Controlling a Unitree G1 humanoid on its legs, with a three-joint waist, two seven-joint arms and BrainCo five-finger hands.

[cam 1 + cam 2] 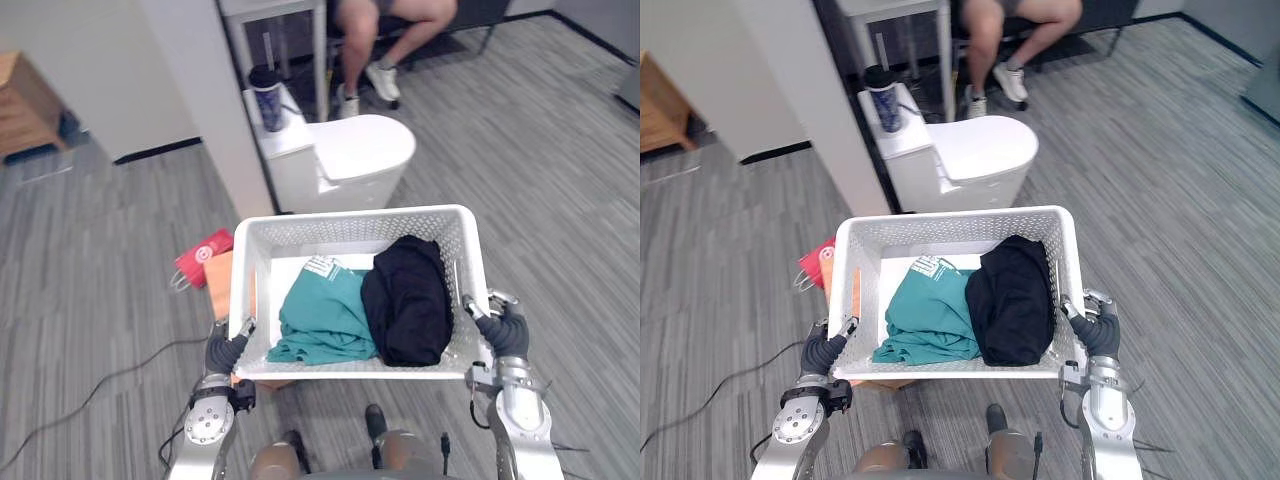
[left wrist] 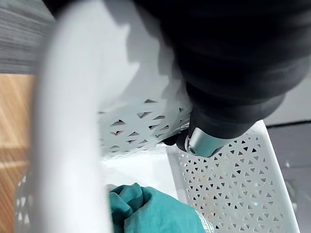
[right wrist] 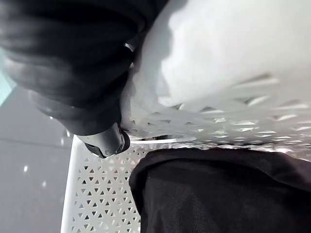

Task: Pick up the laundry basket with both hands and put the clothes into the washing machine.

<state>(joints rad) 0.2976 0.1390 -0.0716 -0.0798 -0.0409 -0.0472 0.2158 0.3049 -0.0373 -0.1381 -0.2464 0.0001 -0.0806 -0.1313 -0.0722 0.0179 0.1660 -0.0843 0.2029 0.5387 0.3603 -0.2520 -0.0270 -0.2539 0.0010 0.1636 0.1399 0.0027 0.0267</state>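
Observation:
I hold a white perforated laundry basket (image 1: 350, 213) off the floor in front of me. Inside lie a teal garment (image 1: 320, 315) on the left and a black garment (image 1: 408, 300) on the right. My left hand (image 1: 226, 352) grips the basket's left rim, its thumb (image 2: 204, 141) hooked over onto the inner wall. My right hand (image 1: 506, 332) grips the right rim the same way, thumb (image 3: 109, 141) pressed inside by the black garment (image 3: 218, 194). The teal garment (image 2: 150, 213) lies just past the left thumb.
A white appliance with a rounded lid (image 1: 350, 150) stands straight ahead, with a dark cup (image 1: 268, 98) on its back ledge. A seated person's legs (image 1: 385, 40) are behind it. A red bag (image 1: 203, 256) lies on the floor at left, a white wall corner (image 1: 190, 90) beyond.

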